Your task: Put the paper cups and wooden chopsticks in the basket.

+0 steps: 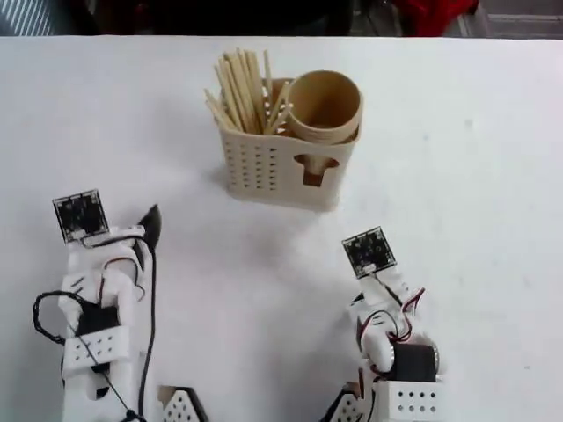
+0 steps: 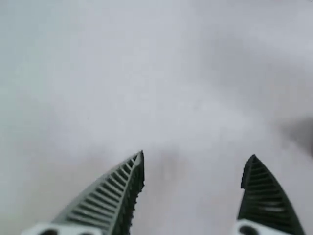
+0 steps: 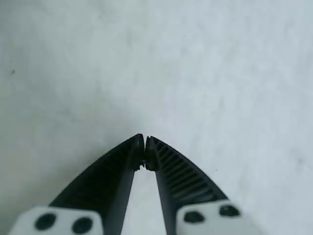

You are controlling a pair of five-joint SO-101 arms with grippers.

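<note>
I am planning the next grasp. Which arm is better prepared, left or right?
Probably left: the left gripper is open above the table, the right gripper is shut. The cups and chopsticks already stand in the basket.

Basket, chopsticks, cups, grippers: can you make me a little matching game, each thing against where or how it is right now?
1 wooden chopsticks
2 paper cups
3 left gripper
4 right gripper

A open, above bare table
B nested, in the basket's right half
C shut, above bare table
D standing bundled in the basket's left half

Pairs: 1-D, 2-B, 3-A, 4-C
</note>
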